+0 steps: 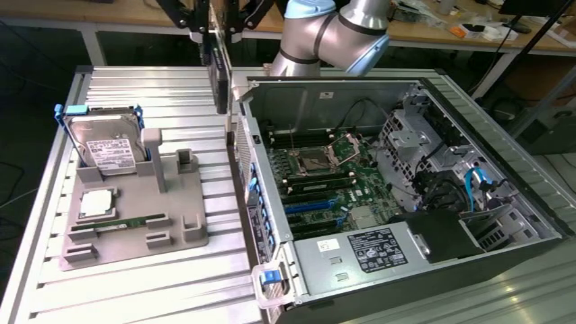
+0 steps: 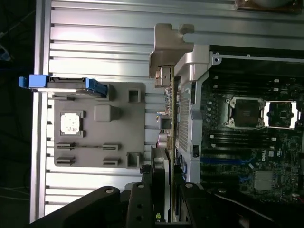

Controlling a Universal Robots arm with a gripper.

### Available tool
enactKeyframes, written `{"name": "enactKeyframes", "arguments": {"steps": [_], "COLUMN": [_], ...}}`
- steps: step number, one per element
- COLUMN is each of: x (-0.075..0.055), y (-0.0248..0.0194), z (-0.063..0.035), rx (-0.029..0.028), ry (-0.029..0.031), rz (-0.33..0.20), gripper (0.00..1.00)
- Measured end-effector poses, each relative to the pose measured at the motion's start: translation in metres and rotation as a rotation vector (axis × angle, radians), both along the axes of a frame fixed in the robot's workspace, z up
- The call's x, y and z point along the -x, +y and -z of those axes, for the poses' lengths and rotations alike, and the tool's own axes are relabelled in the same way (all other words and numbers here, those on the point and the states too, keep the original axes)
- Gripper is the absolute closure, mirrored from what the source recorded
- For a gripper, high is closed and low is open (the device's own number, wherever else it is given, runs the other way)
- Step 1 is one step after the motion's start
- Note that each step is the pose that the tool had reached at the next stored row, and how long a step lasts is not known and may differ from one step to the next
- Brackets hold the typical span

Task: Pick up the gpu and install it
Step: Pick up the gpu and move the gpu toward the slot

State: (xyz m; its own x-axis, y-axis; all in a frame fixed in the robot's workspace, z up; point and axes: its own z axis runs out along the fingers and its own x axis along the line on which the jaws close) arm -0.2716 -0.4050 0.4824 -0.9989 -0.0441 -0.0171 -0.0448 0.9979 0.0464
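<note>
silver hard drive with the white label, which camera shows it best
The exterior view: the silver hard drive with white label stands upright in its blue frame on the grey holder, label facing the camera. The wrist view sees it edge-on, a thin strip between the frame's blue ends.

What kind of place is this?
Probably a robotics lab or workshop: a robot arm holds a gpu in its end effector beside an open computer case on a slatted metal table, with workbenches behind.

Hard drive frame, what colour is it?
Blue. The hard drive frame shows best in the exterior view.
</note>
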Motion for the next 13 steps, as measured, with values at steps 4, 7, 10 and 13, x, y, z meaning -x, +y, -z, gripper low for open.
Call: {"name": "enactKeyframes", "arguments": {"steps": [4, 7, 10, 13], "x": [-0.031, -0.047, -0.063, -0.077], "y": [0.0, 0.0, 0.0, 0.0], "z": [0.0002, 0.0004, 0.0005, 0.0007], "rx": [-0.0001, -0.0001, 0.0, 0.0], "ry": [-0.0001, 0.0, -0.0001, -0.0001], "rz": [0.0, 0.0, 0.0, 0.0], "gripper": [0.73, 0.73, 0.73, 0.73]}}
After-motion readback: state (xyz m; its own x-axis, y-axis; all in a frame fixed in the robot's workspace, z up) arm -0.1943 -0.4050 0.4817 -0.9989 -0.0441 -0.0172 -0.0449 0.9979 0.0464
